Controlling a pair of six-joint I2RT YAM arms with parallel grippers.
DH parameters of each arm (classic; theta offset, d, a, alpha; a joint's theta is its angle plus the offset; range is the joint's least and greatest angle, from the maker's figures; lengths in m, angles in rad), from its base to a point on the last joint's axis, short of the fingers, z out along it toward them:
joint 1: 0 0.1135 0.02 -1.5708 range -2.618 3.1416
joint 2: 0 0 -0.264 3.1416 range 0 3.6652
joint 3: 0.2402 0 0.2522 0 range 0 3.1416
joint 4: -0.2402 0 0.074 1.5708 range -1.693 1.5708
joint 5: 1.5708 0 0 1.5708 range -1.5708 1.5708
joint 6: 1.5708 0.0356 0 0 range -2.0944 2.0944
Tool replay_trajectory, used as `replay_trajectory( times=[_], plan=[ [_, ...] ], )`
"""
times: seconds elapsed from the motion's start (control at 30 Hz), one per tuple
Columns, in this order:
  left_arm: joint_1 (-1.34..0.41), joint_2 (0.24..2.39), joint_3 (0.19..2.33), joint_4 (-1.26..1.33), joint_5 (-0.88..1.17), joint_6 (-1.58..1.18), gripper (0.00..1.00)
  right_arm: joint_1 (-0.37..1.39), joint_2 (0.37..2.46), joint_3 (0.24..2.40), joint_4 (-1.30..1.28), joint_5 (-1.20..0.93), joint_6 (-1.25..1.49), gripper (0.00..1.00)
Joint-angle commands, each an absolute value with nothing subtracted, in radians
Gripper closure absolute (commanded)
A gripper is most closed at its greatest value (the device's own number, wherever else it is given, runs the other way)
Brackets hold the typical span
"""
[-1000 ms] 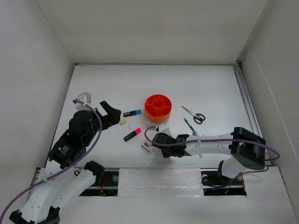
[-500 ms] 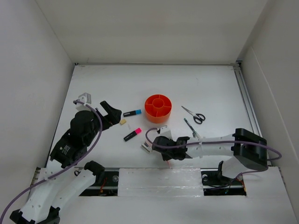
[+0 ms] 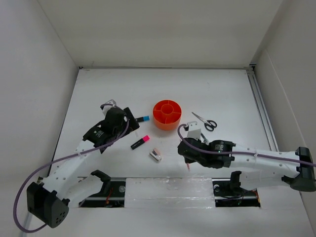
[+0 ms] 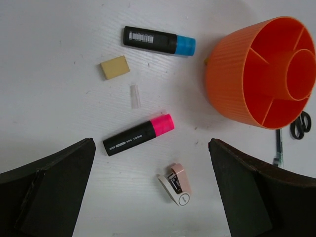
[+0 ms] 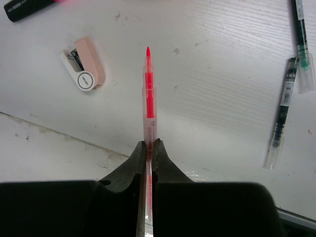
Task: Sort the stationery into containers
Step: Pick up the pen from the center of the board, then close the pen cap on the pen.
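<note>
The right jaws pinch the pink pen, its tip poking out ahead; next, I think, it must go into the orange organiser, while the left jaws gape wide.

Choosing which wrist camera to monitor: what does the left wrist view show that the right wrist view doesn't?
Only left wrist: the organiser, blue marker, eraser, and scissors at the frame edge. Only right wrist: the pink pen clamped in the right gripper. Both: the clip, the pink marker (cut off at the right wrist view's edge) and black pens, two in the right wrist view, one in the left.
</note>
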State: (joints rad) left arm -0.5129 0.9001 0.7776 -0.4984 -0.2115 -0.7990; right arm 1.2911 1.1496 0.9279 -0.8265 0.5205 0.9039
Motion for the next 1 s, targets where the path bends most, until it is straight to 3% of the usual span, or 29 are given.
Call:
replay_trajectory(
  times=[0.0,0.13,0.23,0.57,0.67,0.73,0.97],
  plan=[
    [-0.509,0.942,0.776,-0.424,-0.229,-0.847,0.02,1.302,1.111,0.956,-0.819,0.571,0.865,1.00],
    [-0.509,1.032,0.787,-0.405,-0.241,-0.870,0.05,1.302,1.074,0.946,-0.808,0.592,0.822,1.00],
    [-0.509,1.104,0.778,-0.373,-0.229,-0.879,0.15,1.302,1.048,0.946,-0.789,0.592,0.782,1.00],
    [-0.565,1.298,0.813,-0.360,-0.275,-0.919,0.26,1.302,0.965,0.910,-0.741,0.592,0.732,1.00],
    [-0.565,1.333,0.813,-0.360,-0.275,-0.930,0.40,1.302,0.944,0.891,-0.723,0.583,0.723,1.00],
    [-0.565,1.359,0.813,-0.360,-0.287,-0.940,0.43,1.302,0.934,0.882,-0.713,0.560,0.723,1.00],
    [-0.565,1.459,0.834,-0.370,-0.296,-0.951,0.44,1.302,0.913,0.838,-0.631,0.520,0.700,1.00]
  ],
)
